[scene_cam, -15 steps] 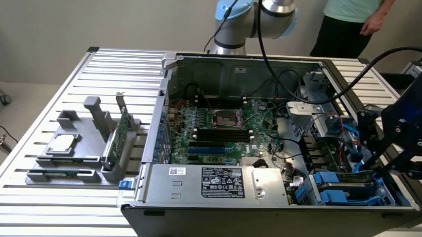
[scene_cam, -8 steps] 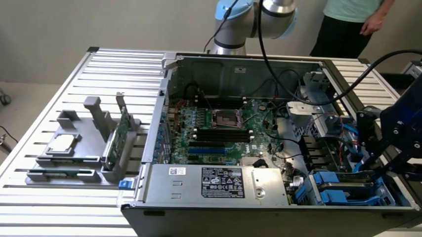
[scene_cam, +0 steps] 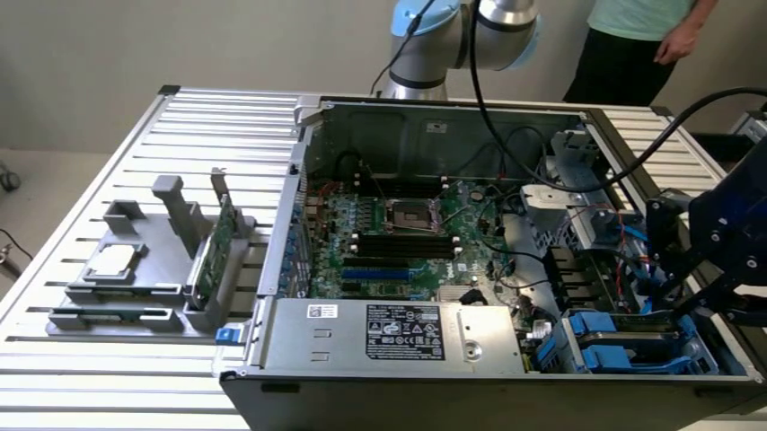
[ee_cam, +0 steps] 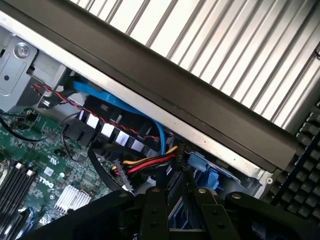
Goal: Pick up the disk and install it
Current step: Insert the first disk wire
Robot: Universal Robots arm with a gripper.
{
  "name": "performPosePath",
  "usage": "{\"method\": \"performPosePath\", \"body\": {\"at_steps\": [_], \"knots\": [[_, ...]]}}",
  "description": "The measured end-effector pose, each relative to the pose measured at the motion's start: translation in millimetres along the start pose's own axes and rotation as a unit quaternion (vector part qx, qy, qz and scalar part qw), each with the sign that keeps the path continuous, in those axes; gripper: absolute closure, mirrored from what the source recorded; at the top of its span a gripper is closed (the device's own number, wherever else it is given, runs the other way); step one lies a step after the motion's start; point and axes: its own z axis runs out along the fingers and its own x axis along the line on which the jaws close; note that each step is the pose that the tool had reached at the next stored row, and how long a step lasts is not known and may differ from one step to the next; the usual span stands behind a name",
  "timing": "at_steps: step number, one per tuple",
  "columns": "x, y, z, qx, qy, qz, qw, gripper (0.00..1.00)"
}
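The open computer case (scene_cam: 480, 224) lies on the slatted table. At its near corner on the exterior view's right, the disk (scene_cam: 626, 334) shows a grey face framed in blue plastic and sits low in the drive bay. My dark gripper (scene_cam: 678, 301) reaches down onto that spot from above. In the wrist view the gripper (ee_cam: 177, 200) has its two black fingers (ee_cam: 155, 210) close together, with a strip of the disk's blue carrier (ee_cam: 175, 221) between them. Beyond the tips lie more blue plastic of the bay (ee_cam: 201, 167) and a bundle of red, yellow and black wires (ee_cam: 145, 164).
The case's black side wall (ee_cam: 200, 115) runs close beside the gripper. The motherboard (scene_cam: 396, 233), the power supply (scene_cam: 401, 332) and loose cables fill the case. A grey fixture (scene_cam: 144, 269) on the exterior view's left holds a silver chip and a green card. A person (scene_cam: 635, 45) stands behind the table.
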Motion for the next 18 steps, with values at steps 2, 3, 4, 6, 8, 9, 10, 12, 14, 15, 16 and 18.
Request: {"method": "performPosePath", "body": {"at_steps": [2, 3, 4, 6, 8, 9, 10, 12, 14, 15, 16, 18], "knots": [[-0.9, 1.2, 0.2, -0.0014, 0.0023, 0.001, 1.0000, 0.73], [-1.4, 1.9, 0.2, -0.0018, 0.0029, 0.002, 1.0000, 0.73], [-1.9, 2.7, 0.2, -0.0022, 0.0034, 0.003, 1.0000, 0.73], [-2.7, 3.5, 0.4, -0.0029, 0.0044, 0.005, 1.0000, 0.73], [-3.1, 3.4, 0.7, -0.0035, 0.0050, 0.009, 0.9999, 0.73], [-3.3, 3.4, 0.9, -0.0037, 0.0051, 0.012, 0.9999, 0.73], [-3.6, 3.3, 1.2, -0.0039, 0.0053, 0.015, 0.9999, 0.73], [-4.4, 3.3, 1.6, -0.0042, 0.0053, 0.020, 0.9998, 0.73], [-5.4, 3.7, 1.8, -0.0043, 0.0051, 0.023, 0.9997, 0.73], [-6.0, 4.1, 1.8, -0.0043, 0.0050, 0.024, 0.9997, 0.73], [-6.7, 4.8, 1.8, -0.0044, 0.0050, 0.025, 0.9997, 0.73], [-8.1, 5.9, 1.8, -0.0042, 0.0050, 0.026, 0.9996, 0.73]]}}
